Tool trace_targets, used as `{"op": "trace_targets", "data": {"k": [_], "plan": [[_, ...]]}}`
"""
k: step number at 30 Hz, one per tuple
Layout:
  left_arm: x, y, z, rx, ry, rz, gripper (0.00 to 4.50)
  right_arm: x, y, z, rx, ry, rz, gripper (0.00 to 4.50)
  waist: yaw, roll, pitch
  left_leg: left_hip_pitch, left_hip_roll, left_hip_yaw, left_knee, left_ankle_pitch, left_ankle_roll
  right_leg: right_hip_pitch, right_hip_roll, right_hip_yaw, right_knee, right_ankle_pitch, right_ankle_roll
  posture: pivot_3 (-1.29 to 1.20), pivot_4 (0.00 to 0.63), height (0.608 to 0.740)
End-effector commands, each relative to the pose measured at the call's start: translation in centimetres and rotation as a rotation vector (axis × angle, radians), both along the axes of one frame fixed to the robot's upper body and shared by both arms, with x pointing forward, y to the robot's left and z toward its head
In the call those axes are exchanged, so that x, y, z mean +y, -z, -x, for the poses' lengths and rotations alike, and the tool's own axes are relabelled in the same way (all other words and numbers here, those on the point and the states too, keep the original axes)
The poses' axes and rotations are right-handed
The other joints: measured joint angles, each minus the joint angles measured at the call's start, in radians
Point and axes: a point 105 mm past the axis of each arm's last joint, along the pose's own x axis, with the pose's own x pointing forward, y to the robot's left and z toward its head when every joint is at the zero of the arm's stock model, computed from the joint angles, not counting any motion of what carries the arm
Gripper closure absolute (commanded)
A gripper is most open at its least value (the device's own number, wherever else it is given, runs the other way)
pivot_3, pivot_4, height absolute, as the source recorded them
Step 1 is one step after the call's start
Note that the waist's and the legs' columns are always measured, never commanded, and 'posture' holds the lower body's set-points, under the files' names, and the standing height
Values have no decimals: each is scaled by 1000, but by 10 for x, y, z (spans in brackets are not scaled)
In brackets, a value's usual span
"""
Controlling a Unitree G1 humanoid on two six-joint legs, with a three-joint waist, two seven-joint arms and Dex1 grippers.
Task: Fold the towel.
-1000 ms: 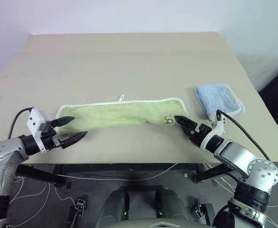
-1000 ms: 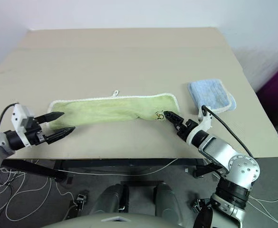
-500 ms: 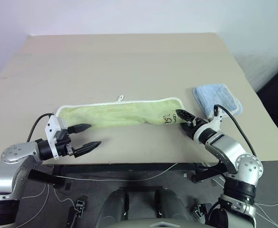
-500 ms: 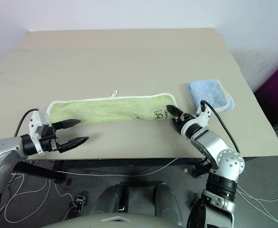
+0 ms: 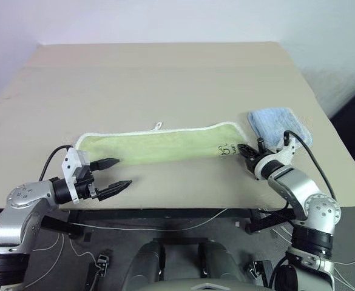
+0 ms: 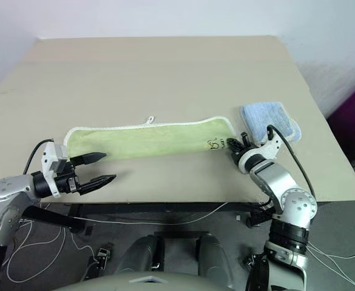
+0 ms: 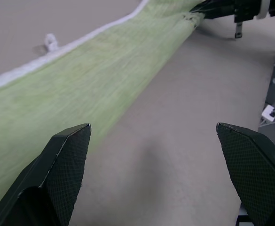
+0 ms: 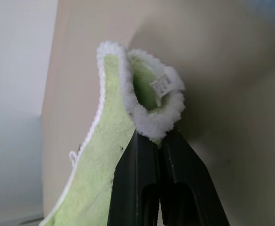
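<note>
Start on the left. Your left gripper is wide open and holds nothing. It hangs just in front of the near left end of the towel, with one finger close to the cloth and the other out over the bare table. In the left wrist view, the towel lies flat next to one finger, and nothing sits between the two fingers.

The towel is a long, thin strip. It lies across the middle of the table, close to the near edge, with its small white loop on the far side.

Now look right. Your right gripper is squeezed shut on the right end of the towel. In the right wrist view, the white fluffy edge and a little tag bunch up just above the closed fingers. The blue cloth sits just past that gripper. It is not part of the job.

So the step now looks like folding the right end over. Keep your left gripper open and clear, and carry the right end over to the left with your right gripper. Keep the right side pinched tight, since it only has a small bit of edge. Keep that arm away from the blue cloth, or you may drag it along.
</note>
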Motion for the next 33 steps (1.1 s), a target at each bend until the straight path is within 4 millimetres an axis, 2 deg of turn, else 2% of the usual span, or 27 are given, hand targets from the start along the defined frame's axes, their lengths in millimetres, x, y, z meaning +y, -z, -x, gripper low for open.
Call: {"op": "trace_targets", "data": {"k": [1,6,10,13,16,19,21,25,28,33], "plan": [[-2,-3,-3,-34,9,-8,26,-21,-24,-3,-91,18,52,4429,1,0,0,0,0,0,0,0,0,0,0,0,0,0,0,0,150,740],[-4,0,-3,-36,9,-3,26,-17,-42,-7,-176,-96,262,4429,-1,0,0,0,0,0,0,0,0,0,0,0,0,0,0,0,150,740],[-4,0,-4,-43,1,-1,26,-1,-57,-10,-266,-234,466,4429,0,0,0,0,0,0,0,0,0,0,0,0,0,0,0,0,150,740],[-3,0,-4,-46,-6,-1,26,18,-69,-10,-351,-365,595,4429,0,0,0,0,1,0,0,0,0,0,0,0,0,0,0,0,150,740],[-3,0,-4,-52,-15,3,26,51,-74,-6,-447,-547,761,4429,-1,0,0,0,1,0,0,0,0,0,0,0,-1,0,0,0,150,740],[-5,1,-5,-53,-16,7,26,84,-71,-3,-524,-702,871,4429,0,0,0,0,1,0,0,0,0,0,0,0,-1,0,0,0,150,740],[-8,2,-5,-53,-12,15,26,114,-63,-1,-569,-819,898,4429,0,0,0,-1,1,0,0,0,0,0,0,0,-1,0,0,0,150,740],[-13,3,-6,-56,-8,23,26,152,-48,-2,-617,-942,916,4429,0,0,0,-1,1,0,0,0,0,-1,-1,0,-1,0,0,0,150,740],[-14,3,-5,-57,-9,28,26,169,-36,-4,-625,-988,921,4429,4,-1,0,-2,0,-1,1,0,0,-2,-1,0,-1,0,0,0,150,740],[-12,4,-1,-54,-33,35,26,174,-31,-6,-632,-1005,915,4429,2,0,0,-2,0,-1,0,0,0,-3,-2,0,-1,0,0,0,150,740]]}}
